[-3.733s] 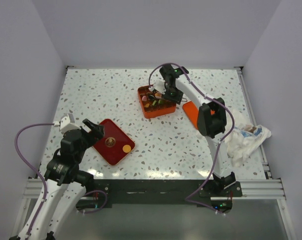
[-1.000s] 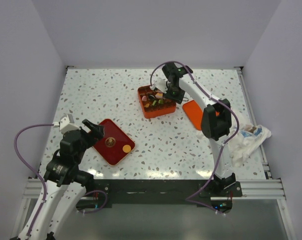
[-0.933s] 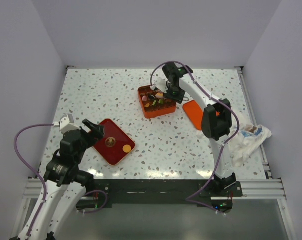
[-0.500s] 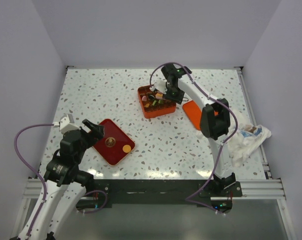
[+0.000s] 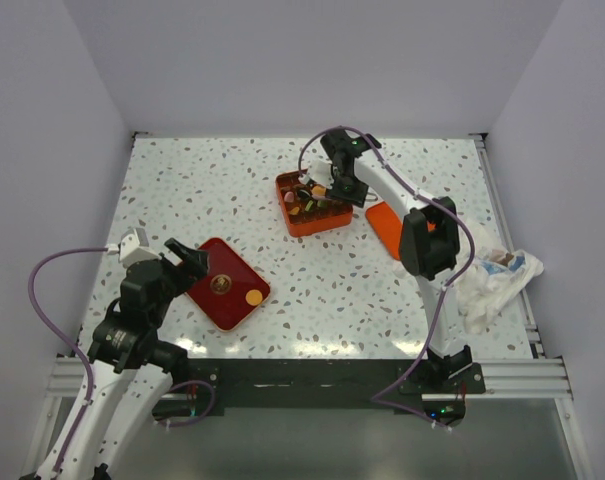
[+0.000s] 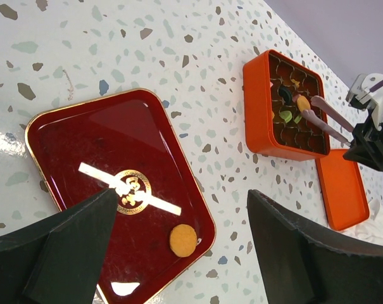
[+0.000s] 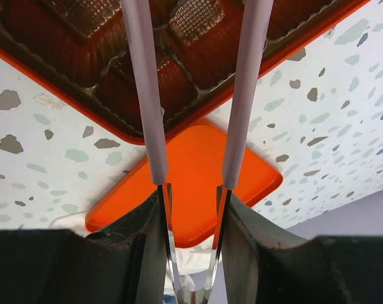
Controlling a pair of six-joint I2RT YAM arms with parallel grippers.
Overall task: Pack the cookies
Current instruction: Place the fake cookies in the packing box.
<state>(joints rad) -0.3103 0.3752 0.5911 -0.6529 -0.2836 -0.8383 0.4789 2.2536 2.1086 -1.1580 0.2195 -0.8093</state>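
Note:
An orange box (image 5: 312, 218) with a brown compartment insert holds several cookies, among them a green one (image 6: 286, 116) and a dark one (image 6: 285, 95). My right gripper (image 5: 344, 186) is shut on pink-sleeved metal tweezers (image 7: 140, 95) that reach over the box. In the left wrist view an orange cookie (image 6: 303, 101) sits at the tweezer tips (image 6: 324, 117). One orange cookie (image 5: 253, 297) lies on the dark red tray (image 5: 217, 300), also seen in the left wrist view (image 6: 183, 240). My left gripper (image 5: 187, 258) is open and empty above the tray's left side (image 6: 182, 197).
The box's orange lid (image 5: 382, 222) lies flat right of the box and shows under my right gripper (image 7: 191, 171). A crumpled white cloth or bag (image 5: 492, 280) lies at the table's right edge. Walls close in the table on three sides.
My right gripper has barely moved over the box with the tweezers. The left arm, the tray and its cookie have not moved.

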